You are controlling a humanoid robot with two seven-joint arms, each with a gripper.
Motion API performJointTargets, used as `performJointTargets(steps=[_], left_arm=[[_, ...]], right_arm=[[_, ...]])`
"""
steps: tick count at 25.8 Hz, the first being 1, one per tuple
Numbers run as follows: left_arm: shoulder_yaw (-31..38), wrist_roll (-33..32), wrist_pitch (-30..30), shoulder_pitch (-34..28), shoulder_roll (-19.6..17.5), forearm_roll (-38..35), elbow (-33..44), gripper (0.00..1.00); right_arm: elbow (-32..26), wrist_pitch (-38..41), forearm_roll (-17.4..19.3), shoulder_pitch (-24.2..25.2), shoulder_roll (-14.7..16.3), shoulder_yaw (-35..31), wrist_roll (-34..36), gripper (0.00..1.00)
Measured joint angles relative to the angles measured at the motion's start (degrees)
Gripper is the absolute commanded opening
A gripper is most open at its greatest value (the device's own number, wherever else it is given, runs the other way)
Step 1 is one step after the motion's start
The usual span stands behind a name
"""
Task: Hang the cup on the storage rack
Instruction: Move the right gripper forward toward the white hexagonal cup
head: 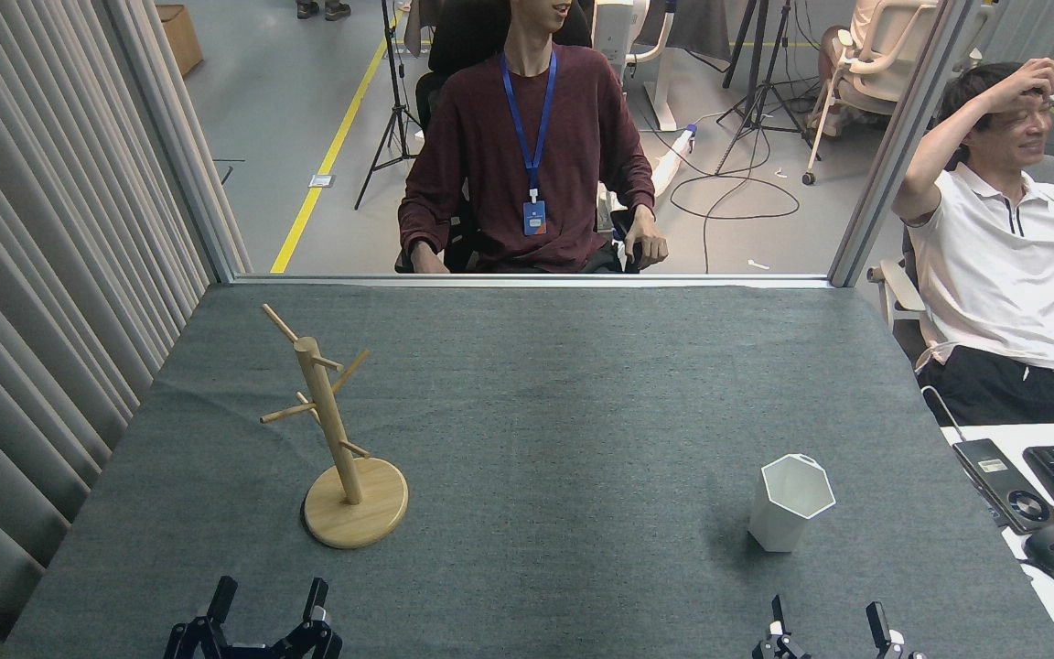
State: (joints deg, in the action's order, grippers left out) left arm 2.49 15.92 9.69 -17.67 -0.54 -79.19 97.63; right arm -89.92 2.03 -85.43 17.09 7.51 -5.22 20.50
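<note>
- Left tool (266, 604): at the near edge of the bench (564, 384), low in view, two dark fingers standing apart with a clear gap. Holding nothing.
- Right tool (827, 620): also at the near edge, fingers apart, nothing between them. It sits just in front of the cup.
- Cup (790, 502): white, hexagonal, upright on the grey bench cover, right side, near my right tool and not touched by it. Mouth open upward. A small tab shows at the far rim; I can make out its hole from here.
- Storage rack (337, 430): wooden pole on a round disc base, left of centre, well apart from the cup. Thin pegs angle upward on several sides; all are bare.
- Step in hand, as I judge it: reach and grasp the cup with the right tool; nothing is lifted yet.
- Method note: close across two opposite flat faces, not across corners, so the cup does not twist. Grip below the rim and keep clear of the tab, since the tab must go over a peg.
- Method note: pick a peg pointing toward the cup's side so the approach is short; tilt the cup to match the peg's slope.
- Risk: the rack looks light; a sideways push may tip it.
- Far: two seated people (532, 146) behind the bench, uninvolved.
</note>
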Motion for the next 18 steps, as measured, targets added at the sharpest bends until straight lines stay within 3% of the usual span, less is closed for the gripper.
performJointTargets(steps=[6, 18], left_arm=[[0.0, 0.0, -0.2, 0.0, 0.0, 0.1, -0.4, 1.00], [0.1, 0.1, -0.4, 0.0, 0.0, 0.1, -0.6, 1.00]], right_arm=[[0.8, -0.3, 0.1, -0.4, 0.1, 0.0, 0.1, 0.98], [14.7, -0.5, 0.2, -12.5, 0.9, 0.1, -0.3, 0.98]])
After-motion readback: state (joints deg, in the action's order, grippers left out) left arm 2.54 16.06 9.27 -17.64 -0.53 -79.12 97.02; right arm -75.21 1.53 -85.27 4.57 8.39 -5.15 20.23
